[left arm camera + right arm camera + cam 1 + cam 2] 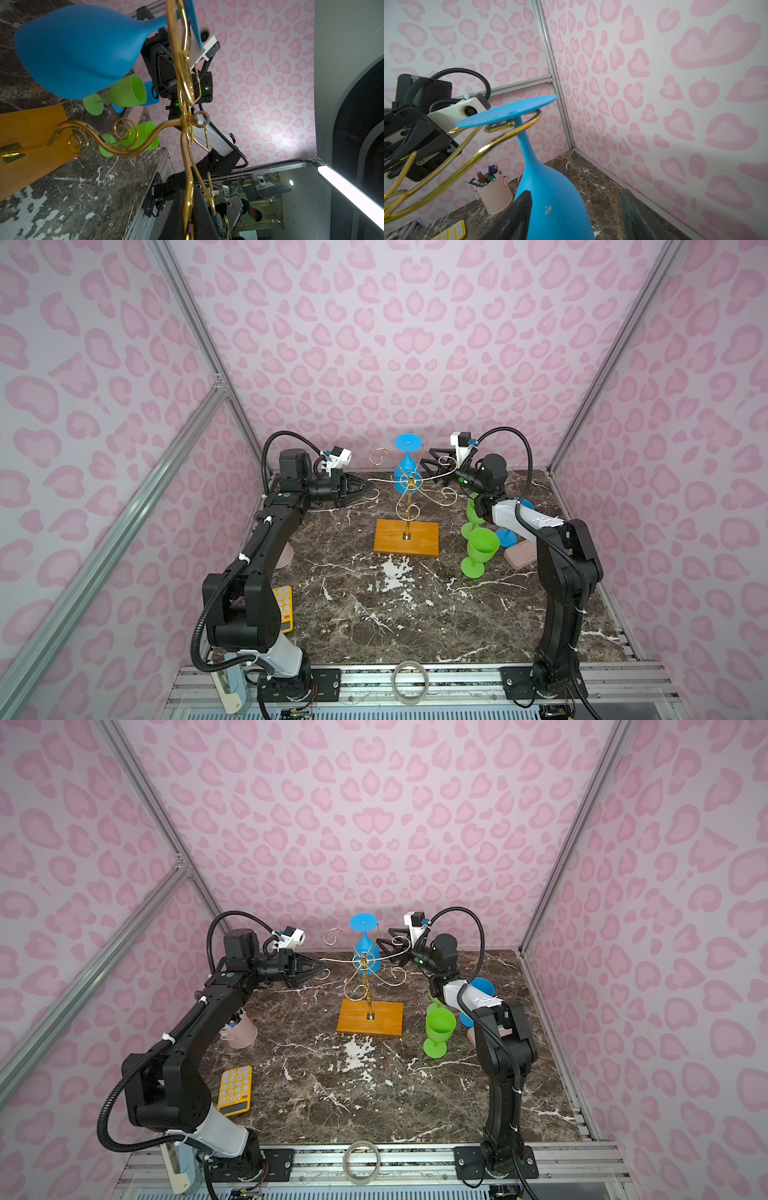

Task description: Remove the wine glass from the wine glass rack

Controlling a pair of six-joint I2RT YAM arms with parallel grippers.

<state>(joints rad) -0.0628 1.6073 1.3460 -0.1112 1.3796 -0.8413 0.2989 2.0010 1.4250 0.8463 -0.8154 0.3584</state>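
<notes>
A blue wine glass (405, 477) (365, 952) hangs upside down from the wine glass rack (409, 506) (365, 986), a gold wire stand on an orange wooden base (406, 547). Its foot rests on a wire loop (512, 133). My left gripper (371, 489) (324, 970) (188, 218) is shut on the end of one gold scroll arm. My right gripper (424, 464) (380, 944) (576, 199) is open just right of the glass's bowl (550, 187). Neither finger (519, 212) touches the bowl.
Two green glasses (480, 549) (124, 91) and a blue one (509, 537) stand right of the rack beside a pink case (521, 556). At the left are a pink pen cup (241, 1029) and a yellow calculator (235, 1090). A tape roll (410, 680) lies on the front rail.
</notes>
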